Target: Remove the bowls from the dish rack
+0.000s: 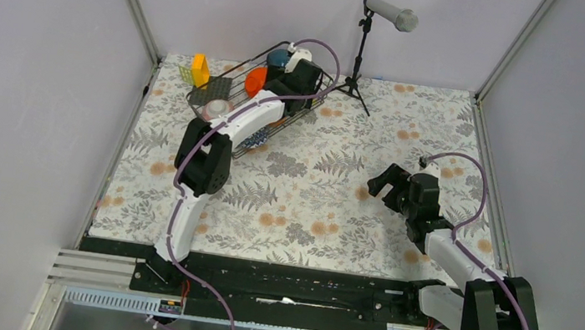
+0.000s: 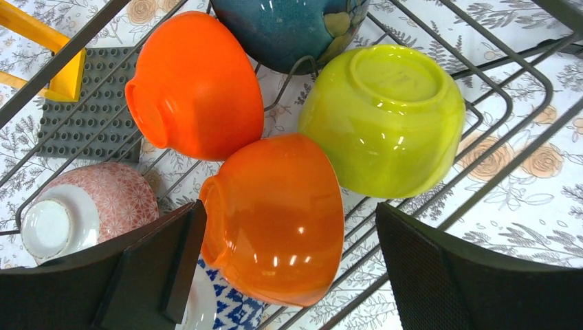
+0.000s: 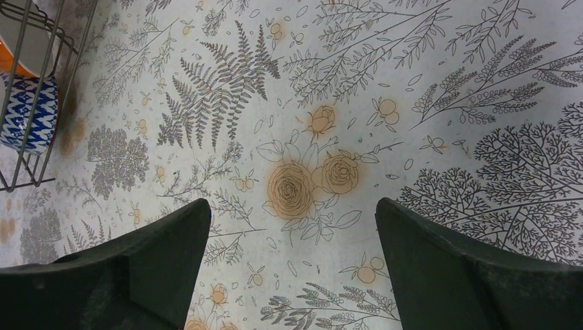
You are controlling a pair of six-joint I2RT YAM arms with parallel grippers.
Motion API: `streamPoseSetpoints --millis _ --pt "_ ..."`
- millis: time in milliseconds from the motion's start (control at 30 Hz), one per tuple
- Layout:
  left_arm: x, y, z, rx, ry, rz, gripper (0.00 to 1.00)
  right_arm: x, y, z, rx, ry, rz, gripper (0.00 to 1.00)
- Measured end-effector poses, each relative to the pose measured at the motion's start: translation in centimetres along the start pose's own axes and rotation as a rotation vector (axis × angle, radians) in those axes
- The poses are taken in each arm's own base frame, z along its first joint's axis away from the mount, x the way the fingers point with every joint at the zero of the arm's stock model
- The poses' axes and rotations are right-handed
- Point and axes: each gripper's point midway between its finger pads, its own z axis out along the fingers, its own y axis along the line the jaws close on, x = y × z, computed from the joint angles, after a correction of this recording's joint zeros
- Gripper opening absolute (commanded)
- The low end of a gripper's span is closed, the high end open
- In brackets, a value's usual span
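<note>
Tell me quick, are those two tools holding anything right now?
Left tool: open, holding nothing, above an orange bowl.
Right tool: open, holding nothing.

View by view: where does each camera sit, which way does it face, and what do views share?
Top external: high behind the bases, looking down over the table; both arms show.
Left wrist: on the left gripper, looking down into the dish rack at the bowls; open fingers show.
Right wrist: on the right gripper, looking down at floral tablecloth; open fingers show.
Shared: both wrist views catch the blue-and-white bowl.
</note>
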Motion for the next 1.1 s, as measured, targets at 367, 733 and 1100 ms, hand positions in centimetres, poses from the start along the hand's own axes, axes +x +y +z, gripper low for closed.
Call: streamPoseSetpoints --millis 367,733,1100 --pt "0.8 1.0 0.8 -0.066 0.023 0.020 0.99 0.1 -0.1 0.2 0.002 0.004 0.001 0.96" --pt "1.5 1.5 0.7 -0.091 0.046 0.022 0.99 0.2 0.0 0.2 -0.003 0.007 0.002 0.96" --pt "1.8 1.2 0.7 -0.072 0.066 0.019 0.94 -0.1 0.3 0.0 -0.012 -0.005 0.001 0.96"
